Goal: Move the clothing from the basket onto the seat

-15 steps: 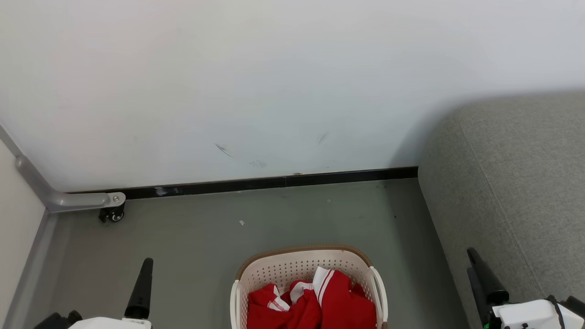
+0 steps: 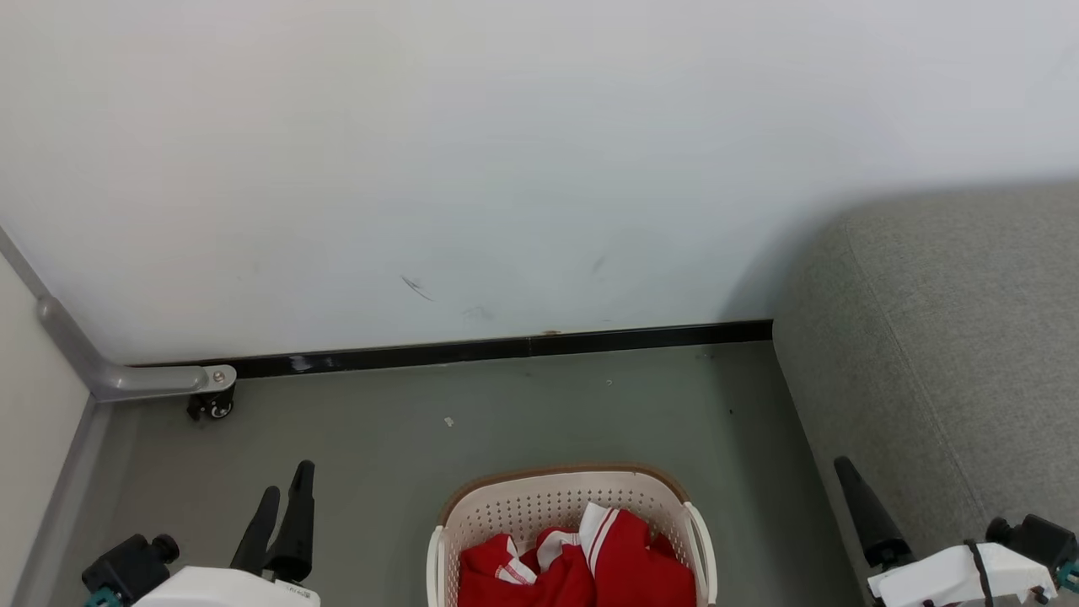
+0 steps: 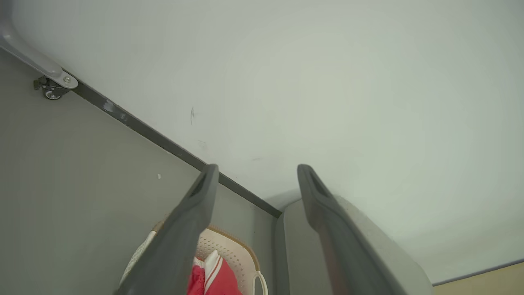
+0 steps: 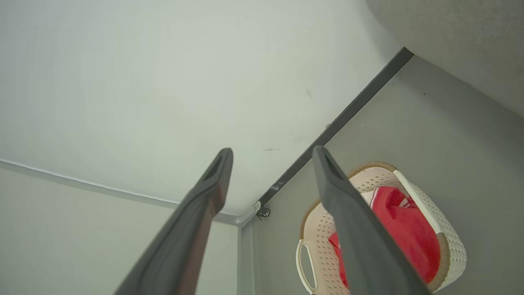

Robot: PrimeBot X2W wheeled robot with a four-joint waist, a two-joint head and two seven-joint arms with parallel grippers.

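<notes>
Red clothing (image 2: 590, 565), perhaps two garments, lay heaped in the laundry basket (image 2: 539, 497) beside the grey sofa (image 2: 944, 354); left gripper (image 3: 258, 169) and right gripper (image 4: 272, 153) hung empty, fingers spread

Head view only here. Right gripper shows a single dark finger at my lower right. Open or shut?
Observer: Open. Right wrist view has the right gripper with both long dark fingers spread, nothing between.
Operator: Left one?
Observer: Left gripper open too, empty, per left wrist view.
Operator: Cream-white perforated plastic basket, brown-rimmed, is cropped at my bottom edge. Near end?
Observer: Right wrist view shows that end; the bright red fabric clothing with white trim reaches it.
</notes>
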